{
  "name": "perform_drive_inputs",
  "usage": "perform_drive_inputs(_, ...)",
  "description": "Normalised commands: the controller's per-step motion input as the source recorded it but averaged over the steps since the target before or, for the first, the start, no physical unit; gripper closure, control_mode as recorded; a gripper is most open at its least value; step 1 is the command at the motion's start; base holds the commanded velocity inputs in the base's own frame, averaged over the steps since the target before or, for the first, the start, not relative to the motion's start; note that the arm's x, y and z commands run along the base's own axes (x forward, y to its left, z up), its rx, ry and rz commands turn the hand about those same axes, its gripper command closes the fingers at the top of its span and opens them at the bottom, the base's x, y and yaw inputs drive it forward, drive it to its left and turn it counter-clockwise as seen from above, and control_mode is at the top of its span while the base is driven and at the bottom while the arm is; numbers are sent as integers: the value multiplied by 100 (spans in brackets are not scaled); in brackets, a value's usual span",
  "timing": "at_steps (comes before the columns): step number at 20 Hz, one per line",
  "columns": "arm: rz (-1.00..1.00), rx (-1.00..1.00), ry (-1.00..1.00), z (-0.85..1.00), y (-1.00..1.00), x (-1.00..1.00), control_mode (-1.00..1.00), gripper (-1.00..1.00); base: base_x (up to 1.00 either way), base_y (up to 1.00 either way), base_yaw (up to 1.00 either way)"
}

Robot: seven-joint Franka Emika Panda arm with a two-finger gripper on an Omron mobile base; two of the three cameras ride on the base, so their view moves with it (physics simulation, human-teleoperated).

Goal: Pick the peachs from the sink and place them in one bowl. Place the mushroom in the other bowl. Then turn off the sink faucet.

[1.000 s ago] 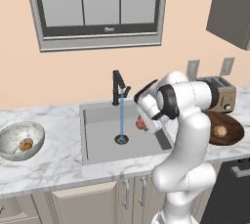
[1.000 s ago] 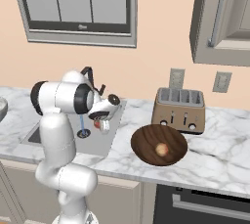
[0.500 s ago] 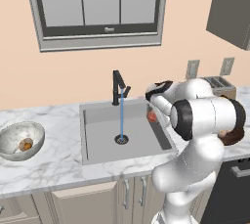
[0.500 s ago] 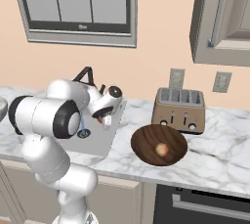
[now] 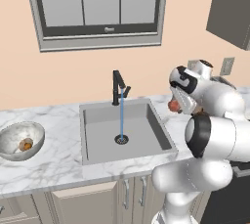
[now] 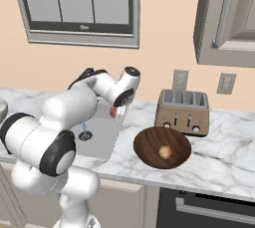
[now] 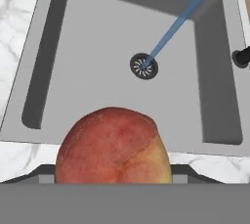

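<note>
The gripper (image 5: 175,104), right of centre in the left base view, is clamped on a peach (image 7: 113,145) above the sink's (image 5: 97,135) right rim. At lower right in the right base view, the wooden bowl (image 6: 149,145) already holds one peach (image 6: 165,152). At far left, the speckled bowl (image 5: 12,137) holds the mushroom (image 5: 26,145). The faucet (image 5: 118,86) is running. By my reckoning, what remains is bowling this peach and shutting off the water.
</note>
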Motion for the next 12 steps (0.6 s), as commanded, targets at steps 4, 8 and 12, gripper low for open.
perform_drive_inputs(4, -2, 4, 0, 23, -95, -70, -100, 100, 0, 0, 0)
perform_drive_inputs(8, -1, 5, 0, -11, -99, -80, -100, 100, 0, 0, 0)
perform_drive_inputs(12, 0, 3, 0, -31, -85, -56, -100, 100, 0, 0, 0)
